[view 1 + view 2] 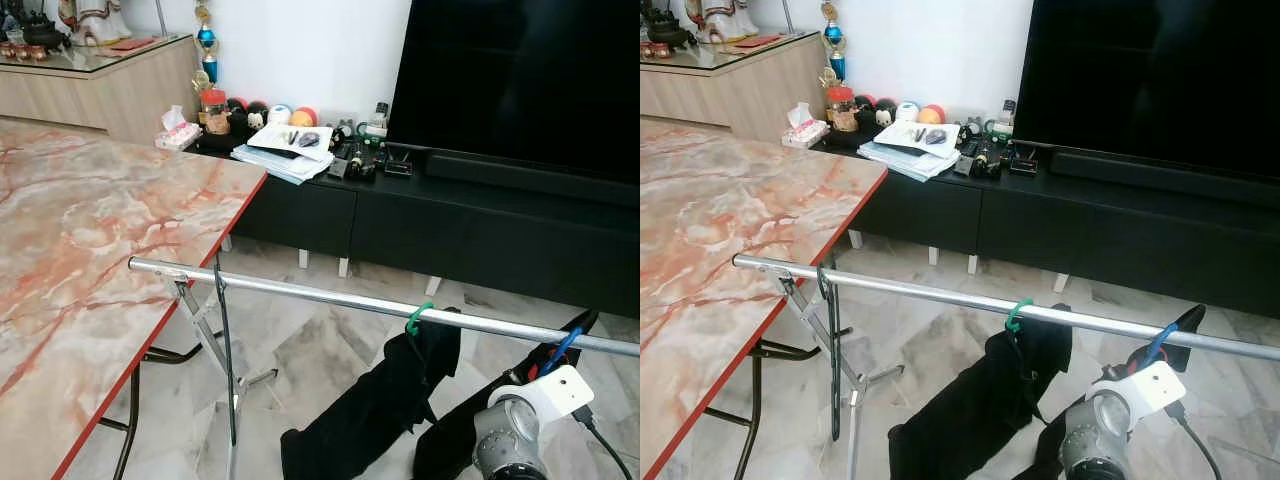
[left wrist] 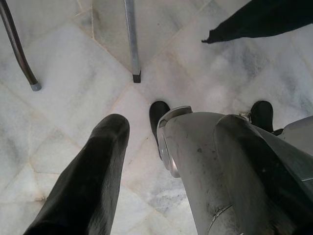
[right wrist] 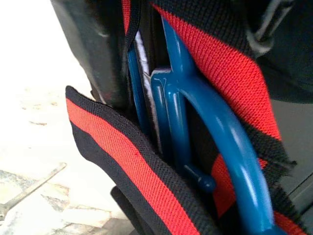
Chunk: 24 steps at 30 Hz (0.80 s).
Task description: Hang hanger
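A silver rail (image 1: 330,297) of a drying rack runs across in front of me. A green hanger hook (image 1: 416,319) sits on it with a black garment (image 1: 375,405) hanging below. Farther right, my right gripper (image 1: 566,343) is raised to the rail, open around a blue hanger (image 3: 181,103) that carries a black garment with red stripes (image 3: 122,161). The blue hanger (image 1: 1155,349) meets the rail; I cannot tell whether its hook is over it. My left arm hangs low over the floor, two black fingers (image 2: 88,181) in its wrist view.
A marble-pattern table with a red edge (image 1: 90,230) stands left, close to the rail's end. Beyond the rail are a black TV cabinet (image 1: 450,215) with clutter and a large TV (image 1: 520,70). The rack's leg (image 2: 131,39) stands on the tiled floor.
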### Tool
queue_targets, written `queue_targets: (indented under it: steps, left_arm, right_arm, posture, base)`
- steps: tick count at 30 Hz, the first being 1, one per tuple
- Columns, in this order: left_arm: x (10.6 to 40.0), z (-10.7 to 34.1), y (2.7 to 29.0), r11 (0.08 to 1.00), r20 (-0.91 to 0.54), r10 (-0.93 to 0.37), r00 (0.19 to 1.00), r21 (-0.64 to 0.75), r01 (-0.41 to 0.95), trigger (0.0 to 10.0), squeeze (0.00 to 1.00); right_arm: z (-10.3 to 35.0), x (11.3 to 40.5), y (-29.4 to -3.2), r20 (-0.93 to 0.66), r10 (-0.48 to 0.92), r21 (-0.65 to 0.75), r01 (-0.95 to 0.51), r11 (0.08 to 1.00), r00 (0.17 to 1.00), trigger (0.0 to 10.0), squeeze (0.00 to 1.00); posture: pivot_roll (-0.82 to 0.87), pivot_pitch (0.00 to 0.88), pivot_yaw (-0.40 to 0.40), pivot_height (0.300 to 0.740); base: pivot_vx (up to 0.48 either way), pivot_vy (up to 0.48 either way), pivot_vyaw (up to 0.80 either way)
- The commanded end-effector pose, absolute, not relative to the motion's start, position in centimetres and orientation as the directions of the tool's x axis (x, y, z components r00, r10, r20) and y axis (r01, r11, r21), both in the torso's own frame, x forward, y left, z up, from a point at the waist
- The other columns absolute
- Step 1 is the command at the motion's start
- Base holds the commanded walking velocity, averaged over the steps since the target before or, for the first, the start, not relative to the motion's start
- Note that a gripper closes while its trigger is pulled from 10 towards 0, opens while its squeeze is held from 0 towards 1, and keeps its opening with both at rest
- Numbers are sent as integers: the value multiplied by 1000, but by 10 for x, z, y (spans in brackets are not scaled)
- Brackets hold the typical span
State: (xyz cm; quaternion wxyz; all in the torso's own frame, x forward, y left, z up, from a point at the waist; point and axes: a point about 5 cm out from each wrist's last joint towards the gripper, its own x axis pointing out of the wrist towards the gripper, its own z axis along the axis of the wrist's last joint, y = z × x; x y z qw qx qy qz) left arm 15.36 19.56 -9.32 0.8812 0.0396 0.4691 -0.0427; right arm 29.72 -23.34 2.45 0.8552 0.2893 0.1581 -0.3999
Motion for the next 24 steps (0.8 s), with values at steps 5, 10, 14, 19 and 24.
queue_targets:
  steps: [5,10,14,19,24]
  left_arm:
    - [145,-97,195,989,-852,-43,523,36,141,10000,0]
    - [145,-97,195,989,-852,-44,522,35,142,10000,0]
    - [145,-97,194,989,-851,-46,523,34,142,10000,0]
    - [145,-97,194,989,-851,-48,523,31,141,10000,0]
    - [145,-97,194,989,-851,-49,523,30,142,10000,0]
  right_arm:
    - [25,300,-228,-491,-584,351,760,546,646,0,0]
    - [31,305,-226,-441,-581,335,726,600,684,0,0]
    - [31,306,-225,-438,-581,336,724,603,686,0,0]
    - [31,306,-224,-438,-578,335,721,606,689,0,0]
    - [33,306,-224,-419,-581,323,713,623,698,0,0]
  posture:
    - [191,0,-6,740]
    - [190,0,-7,740]
    - [191,0,-9,740]
    - [192,0,-10,740]
    - [190,0,-10,740]
  base:
    - [0,0,0]
    - [0,0,0]
    - [0,0,0]
    - [0,0,0]
    - [0,0,0]
